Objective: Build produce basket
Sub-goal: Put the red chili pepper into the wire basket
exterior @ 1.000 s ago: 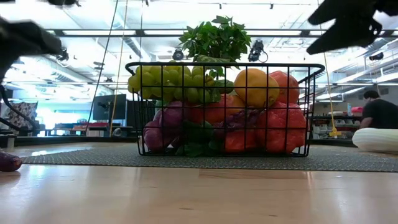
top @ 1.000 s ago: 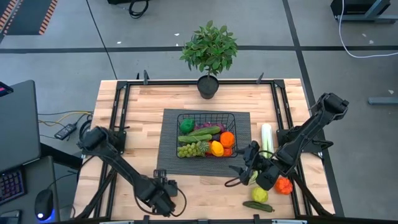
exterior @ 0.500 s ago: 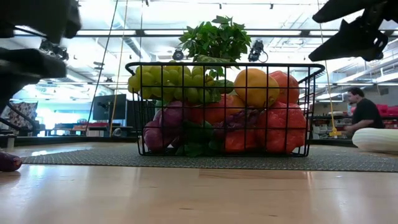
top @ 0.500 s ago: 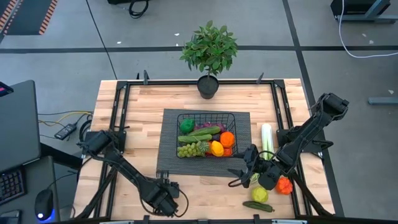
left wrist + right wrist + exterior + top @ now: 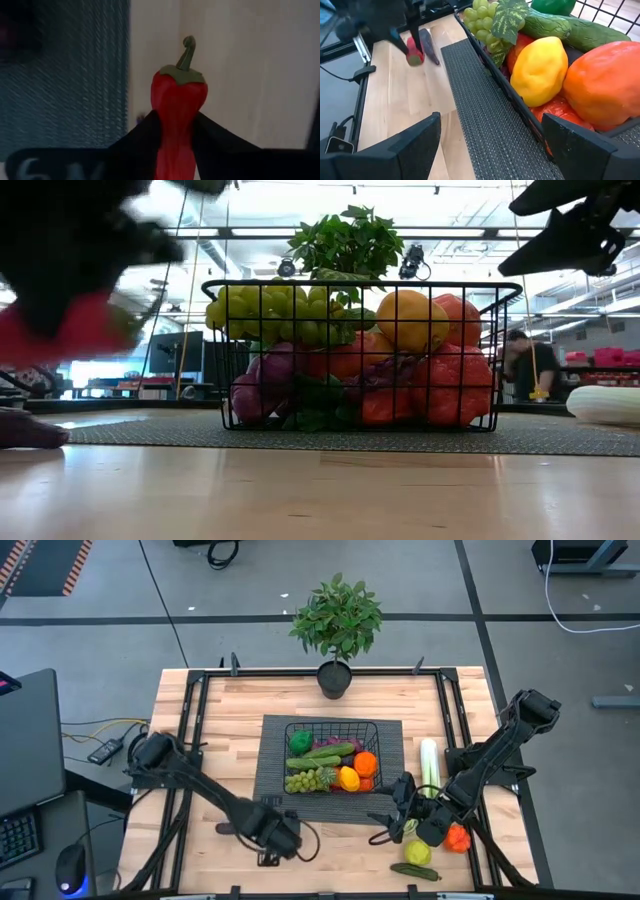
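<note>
A: What does the left gripper hold, and how does the object lie?

B: It is closed on a red pepper. In the left wrist view the pepper's long axis runs across the fingers, its green curled stem pointing to the top of the view. The gripper hangs over bare wood just off the mat's near left corner.

A: And the right gripper?

B: Its fingers are spread wide and empty, beside the mat's near right corner, facing the basket.

A: Where is the basket?

B: It sits on the dark ribbed mat at the table's centre, its long axis running left to right, filled with green grapes, a cucumber, a lemon and an orange.

A: What remains outside it?

B: A leek lying front to back right of the mat, and a small cucumber near the front edge.

A: The surroundings?

B: Pale wooden tabletop, a potted plant at the far edge, grey floor; a person shows in the room beyond.
</note>
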You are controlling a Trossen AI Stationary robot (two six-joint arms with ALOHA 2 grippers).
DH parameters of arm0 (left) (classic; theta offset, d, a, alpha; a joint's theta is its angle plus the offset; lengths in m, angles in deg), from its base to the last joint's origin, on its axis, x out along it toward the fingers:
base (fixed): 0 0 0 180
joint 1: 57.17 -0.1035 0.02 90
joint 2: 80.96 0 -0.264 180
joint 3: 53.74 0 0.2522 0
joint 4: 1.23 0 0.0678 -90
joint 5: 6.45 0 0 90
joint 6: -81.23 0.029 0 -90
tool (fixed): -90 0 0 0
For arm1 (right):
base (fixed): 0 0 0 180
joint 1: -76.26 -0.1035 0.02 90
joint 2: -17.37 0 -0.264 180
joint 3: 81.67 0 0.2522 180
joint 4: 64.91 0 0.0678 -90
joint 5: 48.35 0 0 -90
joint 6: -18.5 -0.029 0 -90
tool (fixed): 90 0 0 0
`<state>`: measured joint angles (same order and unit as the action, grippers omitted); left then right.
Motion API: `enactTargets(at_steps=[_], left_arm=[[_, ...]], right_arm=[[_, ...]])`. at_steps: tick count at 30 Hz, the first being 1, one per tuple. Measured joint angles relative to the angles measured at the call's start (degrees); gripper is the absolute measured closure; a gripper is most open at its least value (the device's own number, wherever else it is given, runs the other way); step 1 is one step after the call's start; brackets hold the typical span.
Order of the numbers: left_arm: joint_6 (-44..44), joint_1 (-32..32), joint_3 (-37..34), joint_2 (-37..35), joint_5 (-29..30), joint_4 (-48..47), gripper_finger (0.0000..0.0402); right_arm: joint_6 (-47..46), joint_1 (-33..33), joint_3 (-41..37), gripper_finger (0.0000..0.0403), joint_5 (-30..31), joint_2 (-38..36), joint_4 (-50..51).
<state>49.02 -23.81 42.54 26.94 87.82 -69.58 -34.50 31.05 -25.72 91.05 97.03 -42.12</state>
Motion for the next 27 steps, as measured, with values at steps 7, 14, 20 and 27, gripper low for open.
enactTargets(at_steps=[7, 14, 20, 27], left_arm=[[8.13, -5.41, 6.62, -3.39, 2.25, -2.58, 0.0276], [18.41, -13.32, 13.23, -3.79, 7.79, -2.18, 0.0284], [23.05, -20.94, 16.79, -3.77, 8.06, -2.31, 0.028], [26.56, -27.11, 21.16, -3.76, 7.99, -2.5, 0.027]], right_arm=[[0.7, 0.0, 0.0, 0.0055, -0.01, -0.02, 0.01], [2.44, 0.0, 0.0, 0.0055, -0.52, -0.04, 0.05], [7.45, 0.13, 0.0, 0.0055, -1.06, -0.15, -0.08], [12.35, 1.92, 0.0, 0.0055, -1.05, -0.15, -0.19]])
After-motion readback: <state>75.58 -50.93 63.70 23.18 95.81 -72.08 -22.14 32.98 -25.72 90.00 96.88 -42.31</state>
